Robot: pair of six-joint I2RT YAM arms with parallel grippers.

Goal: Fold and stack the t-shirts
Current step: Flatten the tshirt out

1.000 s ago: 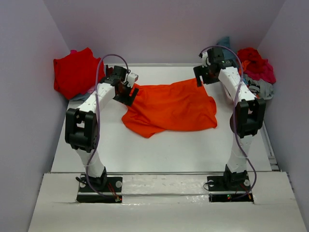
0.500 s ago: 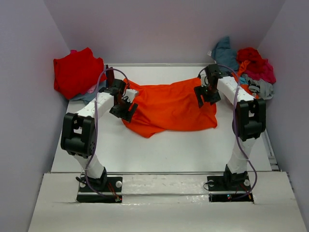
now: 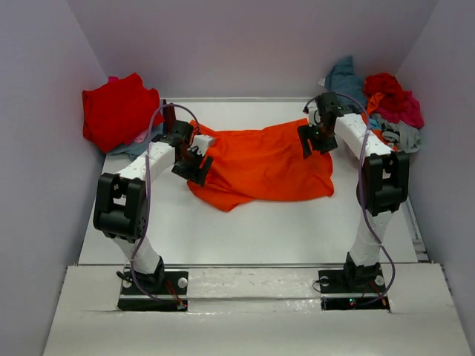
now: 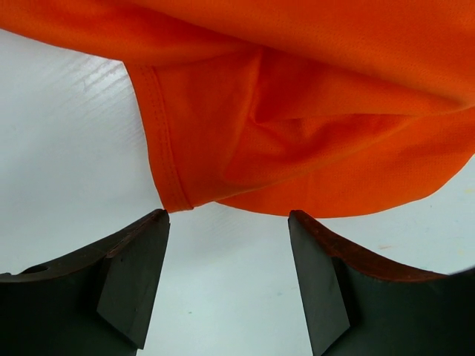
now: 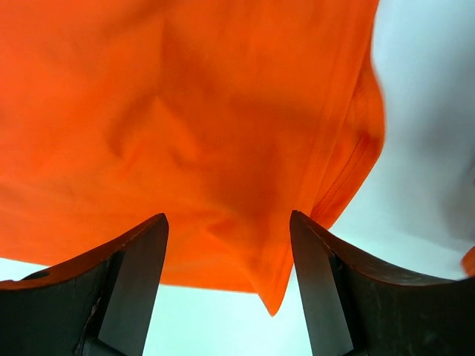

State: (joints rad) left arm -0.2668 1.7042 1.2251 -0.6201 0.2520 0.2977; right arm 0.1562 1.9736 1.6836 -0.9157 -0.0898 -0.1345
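Clerk: Jaws first. Left gripper [image 4: 227,222]: jaws parted, nothing between them. A hemmed edge of the orange t-shirt [image 4: 319,111] lies just past the tips, at their 12 o'clock.
Checker: And the other?
Clerk: Right gripper [image 5: 228,222]: jaws likewise parted and empty, hanging over a corner of the same cloth. A stitched hem runs off toward 1 o'clock.
Checker: Location of item?
Clerk: Seen from above, it lies on the table [image 3: 245,230], centre, a shade toward 12 o'clock. Left gripper at its 9 o'clock edge, right gripper at its 2 o'clock corner.
Checker: Condition?
Clerk: Bright orange, thin and limp. Spread wide but not flat: creases across the middle, 7 o'clock edge bunched and rounded, cloth doubled over by the left gripper.
Checker: Step in hand?
Clerk: Judged: laying out, ahead of the first fold. Next move calls for each gripper to drop onto its edge, pinch it, and draw outward to flatten the cloth before folding.
Checker: Other stock?
Clerk: One red t-shirt [image 3: 115,111], crumpled, at 10 o'clock against the wall. A mixed heap [image 3: 390,107] of red, teal and grey cloth at 2 o'clock. The red one is stacked on blue and pink cloth.
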